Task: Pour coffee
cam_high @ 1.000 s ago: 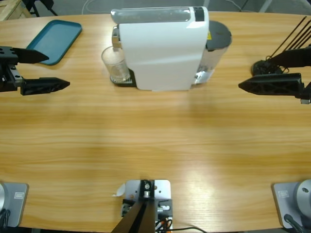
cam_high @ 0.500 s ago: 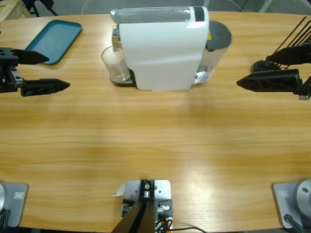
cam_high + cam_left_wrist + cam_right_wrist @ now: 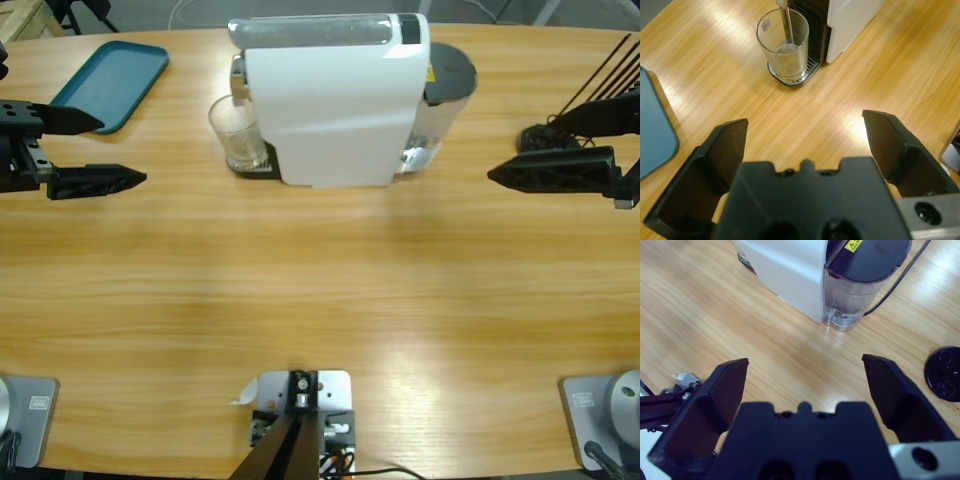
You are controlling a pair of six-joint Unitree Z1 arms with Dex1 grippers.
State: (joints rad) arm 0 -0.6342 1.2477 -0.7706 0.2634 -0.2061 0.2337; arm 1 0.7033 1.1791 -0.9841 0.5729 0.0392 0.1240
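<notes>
Left gripper (image 3: 118, 148): black jaws spread wide, holding nothing, hovering over the long wooden table (image 3: 320, 290) beside the teal rectangular tray (image 3: 110, 82). Right gripper (image 3: 805, 375): jaws likewise wide apart and empty, near the black round base (image 3: 943, 373). Small clear glass tumbler (image 3: 783, 46) upright on the drip grille of the white boxy coffee machine (image 3: 335, 100), with a shallow layer of pale coffee (image 3: 787, 56) inside.
</notes>
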